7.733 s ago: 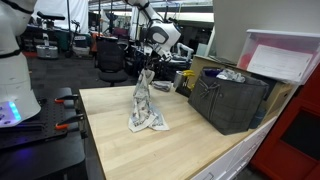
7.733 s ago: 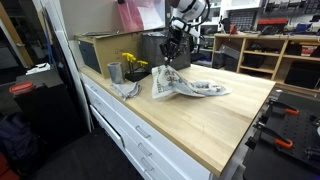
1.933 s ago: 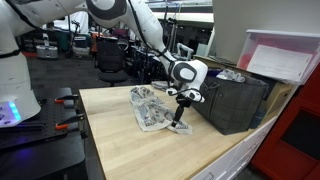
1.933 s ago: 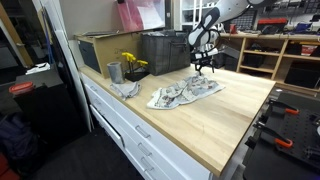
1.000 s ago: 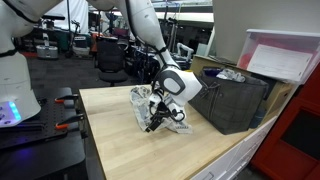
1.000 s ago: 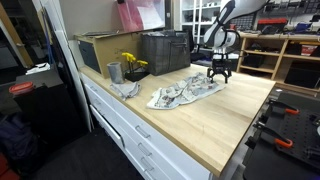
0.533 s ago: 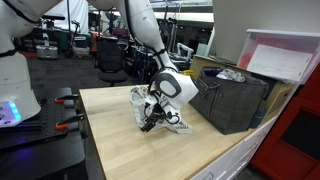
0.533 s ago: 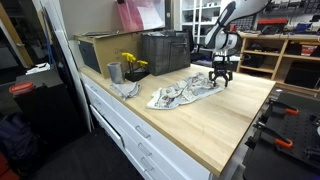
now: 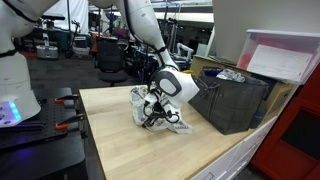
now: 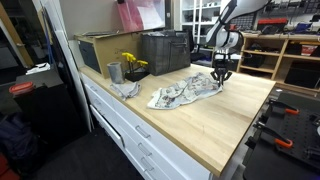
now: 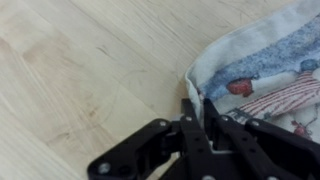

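Gripper (image 11: 197, 105) has come down onto the printed cloth (image 11: 268, 62). Its jaws are pinched almost together on the hem, so a grip looks taken. The cloth lies spread on the wooden worktop (image 10: 205, 128).

Gripper (image 11: 197, 104) low, fingers together

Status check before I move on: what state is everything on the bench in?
patterned cloth: lying spread out, rumpled
gripper: shut on the patterned cloth's edge
crate: upright, open-topped
metal cup: upright
grey rag: crumpled
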Controlling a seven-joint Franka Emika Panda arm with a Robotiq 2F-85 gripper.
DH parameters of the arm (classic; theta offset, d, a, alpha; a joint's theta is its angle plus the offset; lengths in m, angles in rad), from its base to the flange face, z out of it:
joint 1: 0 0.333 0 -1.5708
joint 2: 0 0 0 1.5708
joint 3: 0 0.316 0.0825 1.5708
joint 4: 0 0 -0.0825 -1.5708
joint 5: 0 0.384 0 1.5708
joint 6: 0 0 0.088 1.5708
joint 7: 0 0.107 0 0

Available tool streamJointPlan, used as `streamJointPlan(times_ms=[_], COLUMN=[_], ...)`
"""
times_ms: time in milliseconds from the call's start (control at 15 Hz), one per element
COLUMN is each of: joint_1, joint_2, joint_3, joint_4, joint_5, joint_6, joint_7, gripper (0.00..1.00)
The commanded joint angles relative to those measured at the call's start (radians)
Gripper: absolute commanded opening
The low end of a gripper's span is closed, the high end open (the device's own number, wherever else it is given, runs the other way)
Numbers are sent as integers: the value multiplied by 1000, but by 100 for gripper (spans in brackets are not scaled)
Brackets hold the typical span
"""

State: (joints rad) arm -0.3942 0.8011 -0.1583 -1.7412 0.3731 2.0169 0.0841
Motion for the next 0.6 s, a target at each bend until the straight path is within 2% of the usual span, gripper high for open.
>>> streamJointPlan(times_ms=[0, 267, 400, 467, 533], joint_1=[3, 16, 15, 14, 9], joint_2=[-75, -84, -90, -97, -107], joint_3=[-71, -185, -221, -230, -230], joint_4=[-98, -140, -155, -163, -173], joint_5=[-40, -142, -182, -193, -195], joint_6=[1, 23, 23, 21, 18], joint_7=[35, 118, 152, 161, 159], gripper=[0, 2, 2, 31, 32])
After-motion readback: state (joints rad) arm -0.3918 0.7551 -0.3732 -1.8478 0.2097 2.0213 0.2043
